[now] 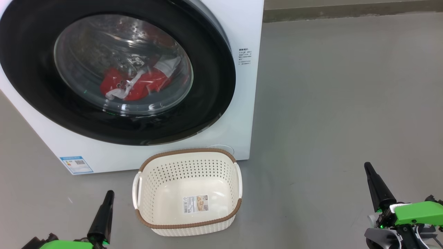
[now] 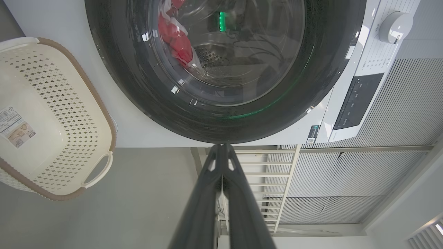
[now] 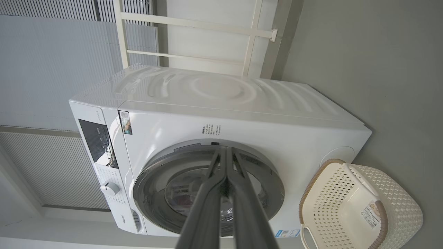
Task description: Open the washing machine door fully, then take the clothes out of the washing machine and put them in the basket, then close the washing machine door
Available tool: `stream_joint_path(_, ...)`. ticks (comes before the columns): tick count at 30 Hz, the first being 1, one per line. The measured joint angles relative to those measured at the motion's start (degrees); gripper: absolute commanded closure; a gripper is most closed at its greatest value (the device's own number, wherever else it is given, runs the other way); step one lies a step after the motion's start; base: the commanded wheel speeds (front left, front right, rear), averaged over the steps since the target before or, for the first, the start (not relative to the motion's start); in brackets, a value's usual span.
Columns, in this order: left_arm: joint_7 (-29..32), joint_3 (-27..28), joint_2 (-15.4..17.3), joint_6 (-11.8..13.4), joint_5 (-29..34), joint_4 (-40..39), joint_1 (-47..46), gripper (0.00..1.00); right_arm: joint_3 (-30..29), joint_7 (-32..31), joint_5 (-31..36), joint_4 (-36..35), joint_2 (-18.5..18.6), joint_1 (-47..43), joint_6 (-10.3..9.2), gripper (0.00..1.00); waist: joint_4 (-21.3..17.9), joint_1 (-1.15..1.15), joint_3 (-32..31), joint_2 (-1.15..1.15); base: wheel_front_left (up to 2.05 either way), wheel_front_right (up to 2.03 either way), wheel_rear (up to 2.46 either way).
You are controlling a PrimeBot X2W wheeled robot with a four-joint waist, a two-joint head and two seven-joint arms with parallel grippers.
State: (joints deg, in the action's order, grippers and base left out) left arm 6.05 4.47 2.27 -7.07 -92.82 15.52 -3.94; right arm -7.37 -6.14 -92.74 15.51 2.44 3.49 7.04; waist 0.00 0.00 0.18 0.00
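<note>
Washing machine door (image 1: pixel 214 86) sits shut, nothing begun; clothes (image 1: pixel 138 84) lie inside; basket (image 1: pixel 187 152) stands empty before it; left hand (image 1: pixel 109 197) and right hand (image 1: pixel 369 170) both pressed together, holding nothing.

Light: bright, even, diffuse; you see only faint, soft shadow around the basket (image 1: pixel 187 226). Glare: pale reflections and green glints streak the washing machine door (image 1: pixel 214 86) glass. Wrist views bow straight lines toward your edges; the left gripper (image 2: pixel 222 148) blurs near the lens.
</note>
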Motion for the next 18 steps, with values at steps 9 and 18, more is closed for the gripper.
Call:
stream_joint_path(9, 0.0, 0.0, 0.0, 0.0, 0.0, 0.0, 0.0, 1.00, 0.0, 0.0, 0.0, 0.0, 0.0, 0.0, 0.00, 1.00, 0.0, 0.00, 0.0, 0.00, 0.00, 0.00, 0.00)
stream_joint_path(18, 0.0, -0.1, -0.1, 0.0, 0.0, 0.7, 0.2, 0.00, 0.0, 0.0, 0.0, 0.7, -0.2, -0.3, -0.01, 0.00, 0.0, 0.00, 0.0, 0.00, 0.00, 0.00, 0.00)
